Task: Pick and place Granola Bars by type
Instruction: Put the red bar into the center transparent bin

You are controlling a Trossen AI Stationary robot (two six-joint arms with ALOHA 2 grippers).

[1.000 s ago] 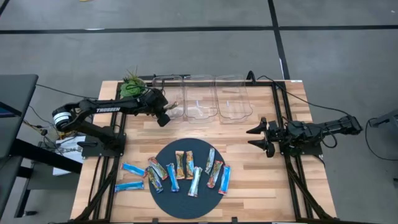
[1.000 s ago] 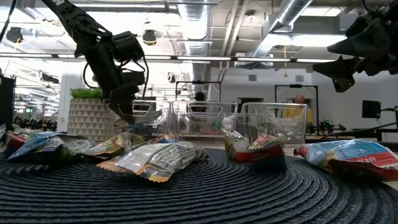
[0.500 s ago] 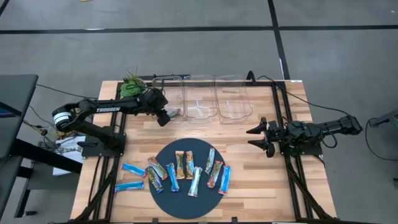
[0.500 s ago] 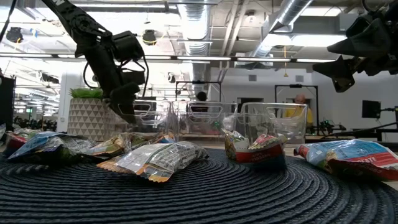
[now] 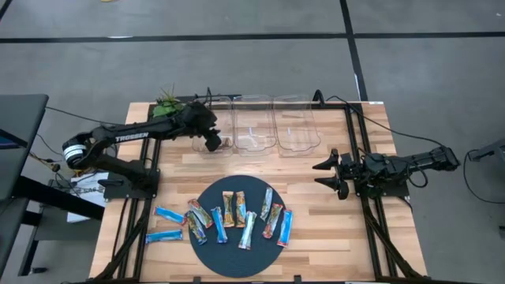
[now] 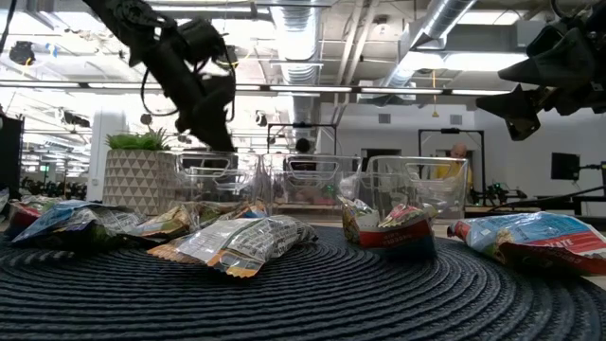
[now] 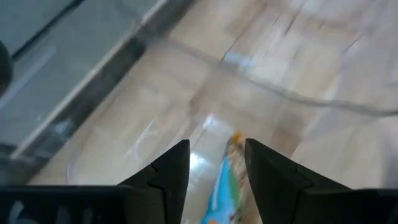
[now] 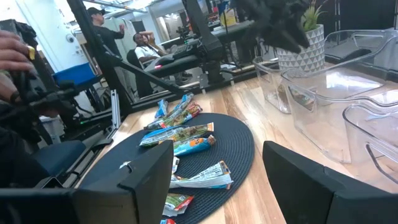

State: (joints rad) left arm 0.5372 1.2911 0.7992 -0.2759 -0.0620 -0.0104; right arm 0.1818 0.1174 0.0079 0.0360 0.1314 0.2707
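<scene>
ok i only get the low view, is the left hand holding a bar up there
observer: no, the left wrist view shows the left hand open, with a multicoloured granola bar lying below it
operator: lying in which bin
observer: from above, the leftmost clear bin, and the hand is over it
operator: and where's the right hand over the table
observer: open, over bare wood right of the round mat: right hand

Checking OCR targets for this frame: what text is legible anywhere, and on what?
"TROSSEN": white lettering on the left arm link, high view.
Granola Bars on the round mat: wrapper print is there, too small or blurred to read in every view.
Clear bins, right arm: no readable text.
</scene>
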